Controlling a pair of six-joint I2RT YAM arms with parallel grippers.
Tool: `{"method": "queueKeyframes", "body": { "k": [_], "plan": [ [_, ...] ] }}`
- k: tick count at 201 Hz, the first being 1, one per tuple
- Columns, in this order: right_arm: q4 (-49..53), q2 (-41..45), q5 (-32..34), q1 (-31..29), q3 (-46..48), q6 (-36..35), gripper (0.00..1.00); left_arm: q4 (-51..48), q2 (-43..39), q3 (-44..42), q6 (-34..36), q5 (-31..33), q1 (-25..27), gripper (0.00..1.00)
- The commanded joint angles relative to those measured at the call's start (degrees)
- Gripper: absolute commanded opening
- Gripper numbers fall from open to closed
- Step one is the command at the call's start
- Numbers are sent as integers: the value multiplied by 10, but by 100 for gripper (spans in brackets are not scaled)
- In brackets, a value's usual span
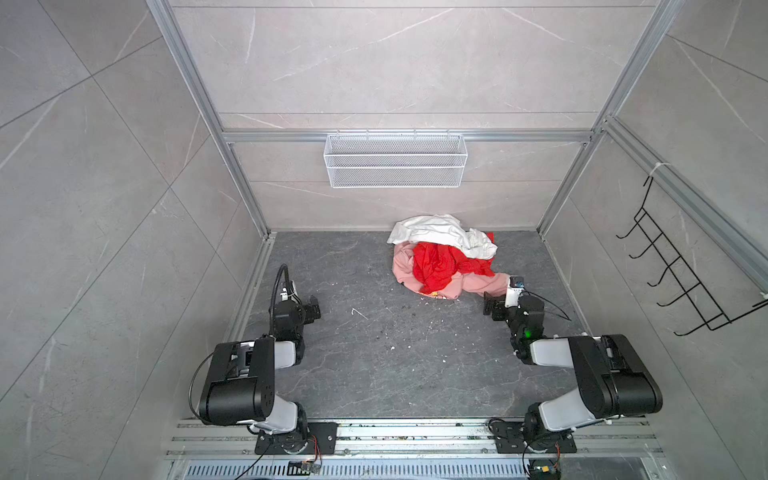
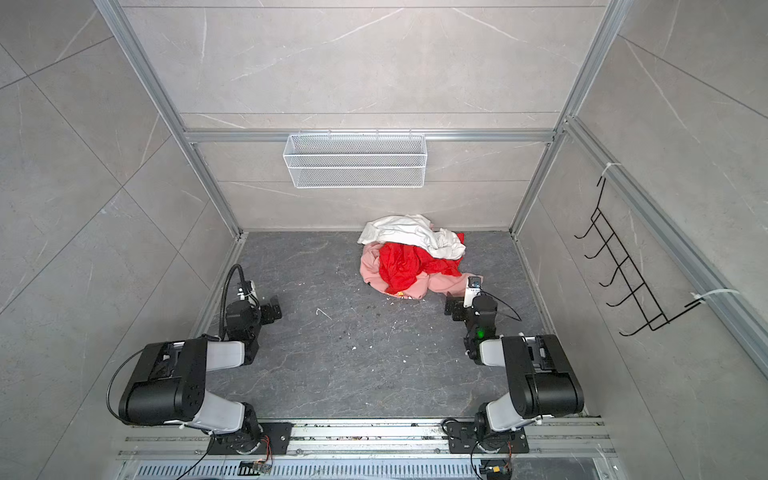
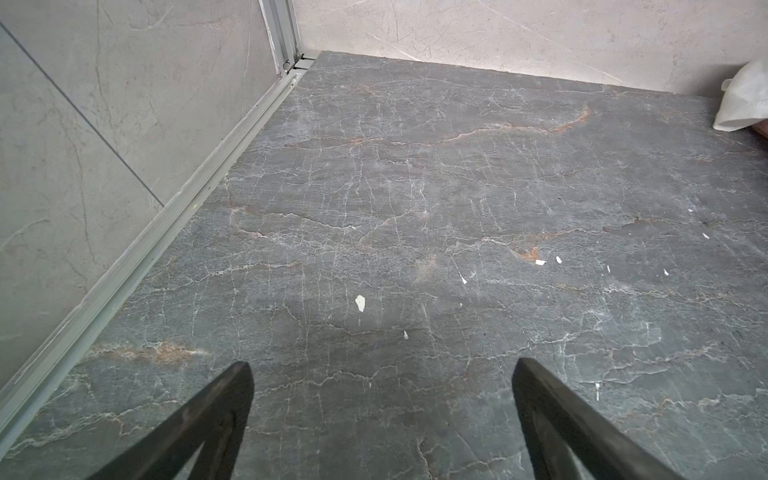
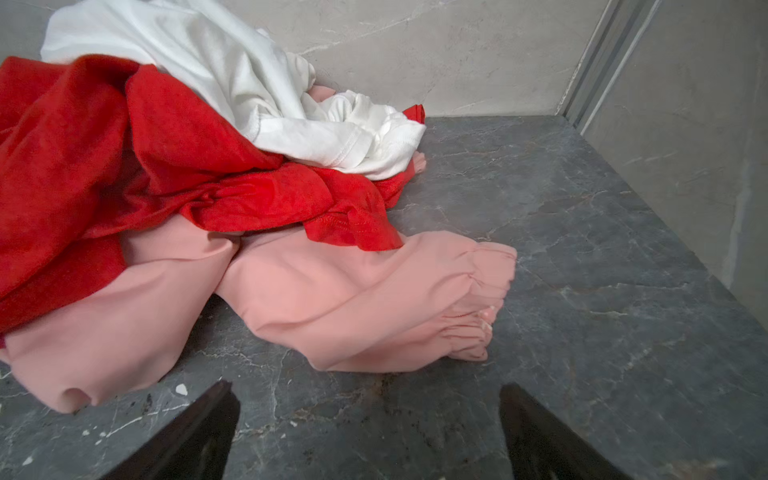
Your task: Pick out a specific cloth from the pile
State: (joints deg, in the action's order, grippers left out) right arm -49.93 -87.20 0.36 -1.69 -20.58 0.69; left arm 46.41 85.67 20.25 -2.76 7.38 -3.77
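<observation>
Your right pincer [image 4: 365, 388] is wide open and empty, near the soft heap of clothes [image 1: 444, 257]. The bright red thin shirt [image 4: 166, 166] lies in that heap, on the pale pink garment [image 4: 353, 299], partly under the white crumpled cloth [image 4: 232, 70]. Reach over pink; pinch only red.

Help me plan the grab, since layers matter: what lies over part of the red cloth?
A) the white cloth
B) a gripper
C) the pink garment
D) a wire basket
A: in the right wrist view the white cloth drapes over the red cloth, while the pink garment lies underneath.
</observation>
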Motion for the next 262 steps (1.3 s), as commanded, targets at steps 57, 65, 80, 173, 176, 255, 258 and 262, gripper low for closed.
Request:
{"method": "queueKeyframes", "body": {
  "k": [57,65,80,173,176,255,258,262],
  "plan": [
    [-12,5,-4,-1,2,11,100,24,-1,1,1,4,5,100],
    [-10,5,-5,-1,2,10,100,24,0,1,1,4,5,100],
    [-8,5,3,-1,1,12,100,24,0,1,2,8,7,100],
    [-29,33,65,-35,25,-5,100,-13,-32,8,19,18,25,100],
    [-36,34,70,-36,29,-4,100,-20,-36,10,21,22,30,100],
    [132,140,145,-82,-15,-9,100,-104,-88,35,33,138,87,99],
    [137,145,146,-83,-16,-9,100,-110,-90,37,34,140,89,100],
    [140,149,148,-85,-17,-9,100,-120,-93,43,34,143,91,100]
  ]
}}
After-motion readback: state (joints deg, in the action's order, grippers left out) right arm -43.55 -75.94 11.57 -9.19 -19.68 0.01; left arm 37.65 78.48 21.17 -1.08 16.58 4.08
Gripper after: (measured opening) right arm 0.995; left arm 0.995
